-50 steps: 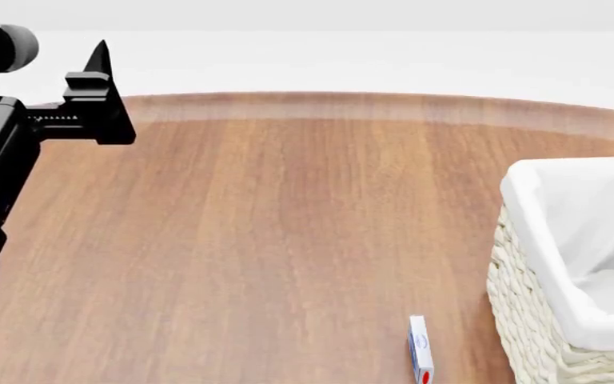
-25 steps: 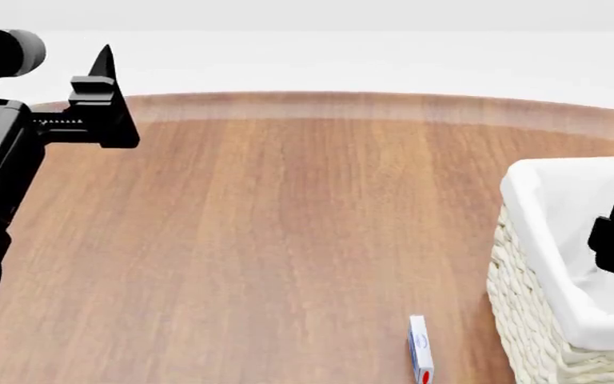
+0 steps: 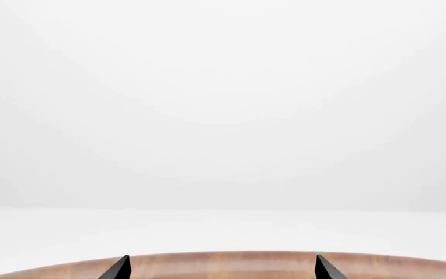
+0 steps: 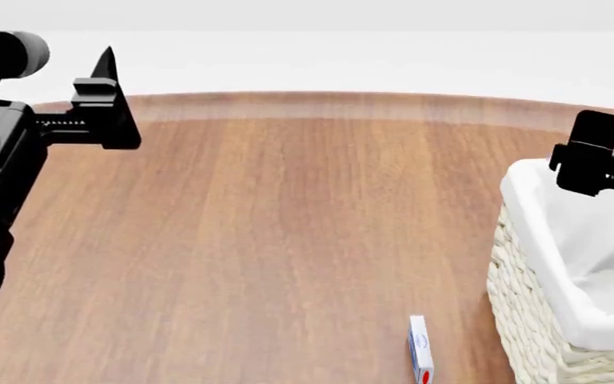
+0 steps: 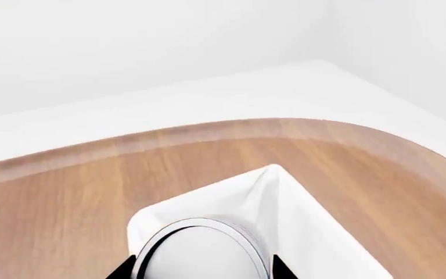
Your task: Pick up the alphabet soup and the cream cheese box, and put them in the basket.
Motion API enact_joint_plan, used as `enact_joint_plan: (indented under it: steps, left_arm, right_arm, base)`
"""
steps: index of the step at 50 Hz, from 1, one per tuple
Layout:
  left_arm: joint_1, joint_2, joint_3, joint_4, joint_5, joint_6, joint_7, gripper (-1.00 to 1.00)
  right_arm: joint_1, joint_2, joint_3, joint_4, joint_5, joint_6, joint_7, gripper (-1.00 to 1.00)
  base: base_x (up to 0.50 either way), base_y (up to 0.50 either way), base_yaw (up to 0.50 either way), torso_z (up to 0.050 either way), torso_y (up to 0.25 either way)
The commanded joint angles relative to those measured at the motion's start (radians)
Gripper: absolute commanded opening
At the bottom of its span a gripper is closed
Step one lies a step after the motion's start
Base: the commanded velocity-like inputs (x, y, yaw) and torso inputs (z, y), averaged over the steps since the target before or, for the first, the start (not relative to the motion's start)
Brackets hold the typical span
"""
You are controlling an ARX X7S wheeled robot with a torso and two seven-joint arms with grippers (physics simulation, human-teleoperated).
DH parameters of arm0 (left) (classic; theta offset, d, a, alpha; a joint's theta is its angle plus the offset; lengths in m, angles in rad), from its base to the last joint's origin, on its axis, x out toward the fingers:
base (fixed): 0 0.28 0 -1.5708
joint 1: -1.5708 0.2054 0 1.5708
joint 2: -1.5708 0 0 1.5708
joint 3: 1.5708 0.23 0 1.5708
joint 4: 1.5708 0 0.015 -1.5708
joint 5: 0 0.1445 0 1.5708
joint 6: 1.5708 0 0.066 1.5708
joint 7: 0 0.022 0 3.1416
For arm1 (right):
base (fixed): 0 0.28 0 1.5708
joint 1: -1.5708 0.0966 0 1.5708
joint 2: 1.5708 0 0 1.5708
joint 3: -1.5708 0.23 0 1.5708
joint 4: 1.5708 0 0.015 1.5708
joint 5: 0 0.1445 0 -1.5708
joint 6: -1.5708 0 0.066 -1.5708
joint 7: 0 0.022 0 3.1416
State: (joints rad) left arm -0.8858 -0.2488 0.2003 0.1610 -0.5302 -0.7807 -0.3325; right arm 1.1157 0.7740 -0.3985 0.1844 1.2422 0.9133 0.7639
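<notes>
The left tool [image 4: 102, 96] is being held high over the far-left part of the wooden surface [image 4: 285, 232], pointed away from the robot. In the left wrist view its two dark fingertips [image 3: 119, 268] are being seen well apart with nothing between them, so it is standing wide open and empty.

The right tool [image 5: 201, 273] is being held above the basket [image 4: 531, 320], which is being seen at the right edge of the head view with its white liner [image 4: 547, 240] folded over the woven wall. In the right wrist view a round grey can top [image 5: 200, 250] is being framed between the two black fingertips, directly over the basket's lined corner; the tool is being closed on this can, which is being taken for the alphabet soup, though no label is being shown.

The cream cheese box [image 4: 420, 348] is being seen lying on the surface near the front edge, just beside the basket's left wall but apart from it.
</notes>
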Motion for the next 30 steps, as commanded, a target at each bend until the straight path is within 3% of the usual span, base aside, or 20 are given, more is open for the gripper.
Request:
enact_joint_plan:
  steps: [1,16,24,30]
  left_arm:
    - [0.001,-0.002,0.007,-0.006,-0.002,0.006,-0.002,1.00]
    - [0.005,-0.006,0.022,-0.004,0.000,0.012,-0.006,1.00]
    - [0.005,-0.008,0.026,0.002,-0.005,0.008,-0.009,1.00]
    - [0.007,-0.010,0.026,-0.005,-0.008,0.012,-0.007,1.00]
  right_arm:
    - [0.084,-0.101,-0.071,0.281,-0.193,-0.109,-0.158,-1.00]
    - [0.173,-0.227,-0.101,0.709,-0.297,-0.270,-0.313,-1.00]
    - [0.317,-0.342,-0.125,1.112,-0.378,-0.436,-0.467,-1.00]
    - [0.308,-0.348,-0.051,1.123,-0.417,-0.430,-0.459,-1.00]
  base:
    - [0.00,0.00,0.00,0.000,0.000]
    - [0.00,0.00,0.00,0.000,0.001]
    - [0.00,0.00,0.00,0.000,0.000]
    - [0.00,0.00,0.00,0.000,0.002]
